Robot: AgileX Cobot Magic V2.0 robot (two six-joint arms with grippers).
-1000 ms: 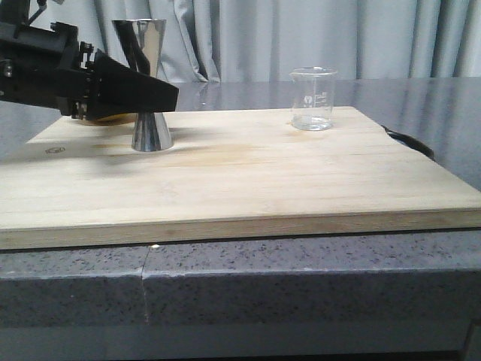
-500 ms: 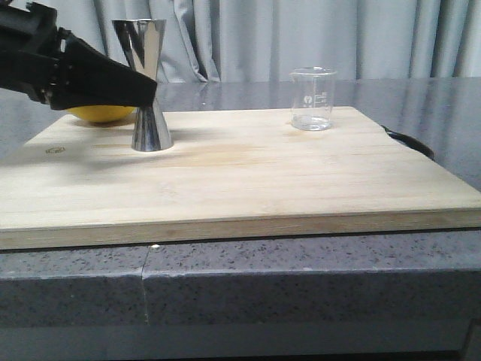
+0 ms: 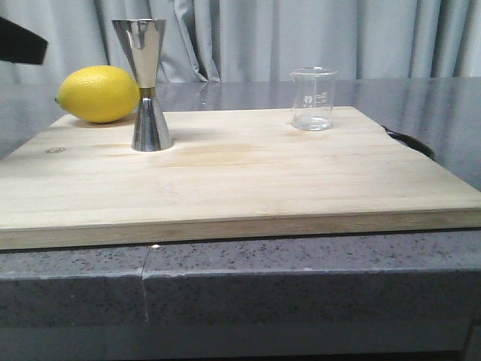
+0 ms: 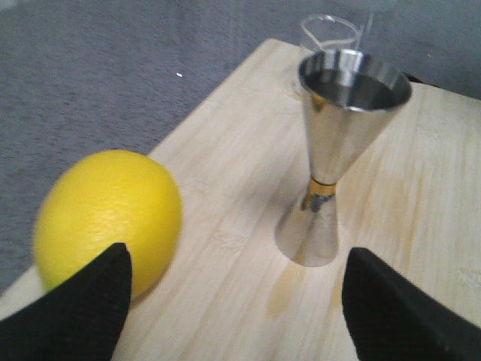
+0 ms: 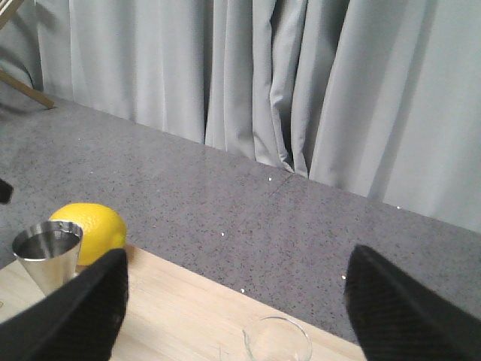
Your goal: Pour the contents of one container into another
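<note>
The clear glass beaker point(image 3: 313, 98) stands upright at the far right of the wooden board point(image 3: 240, 180). The steel jigger point(image 3: 149, 84) with a gold waist band stands upright at the far left. My left gripper point(image 4: 237, 254) is open, hanging back from the jigger point(image 4: 337, 150), with nothing between its black fingers point(image 4: 75, 312). Only a black tip point(image 3: 19, 41) of it shows at the front view's left edge. My right gripper point(image 5: 239, 254) is open and empty, high above the beaker's rim point(image 5: 276, 342). The jigger point(image 5: 47, 254) also shows in the right wrist view.
A yellow lemon point(image 3: 98, 93) lies on the board's far left corner, just behind and left of the jigger. The board rests on a grey speckled counter point(image 3: 301, 278). Grey curtains point(image 3: 301, 37) hang behind. A dark object point(image 3: 409, 143) lies past the board's right edge.
My left arm has pulled back to the left and upward, away from the jigger, uncovering the lemon. The jigger and beaker have not moved.
</note>
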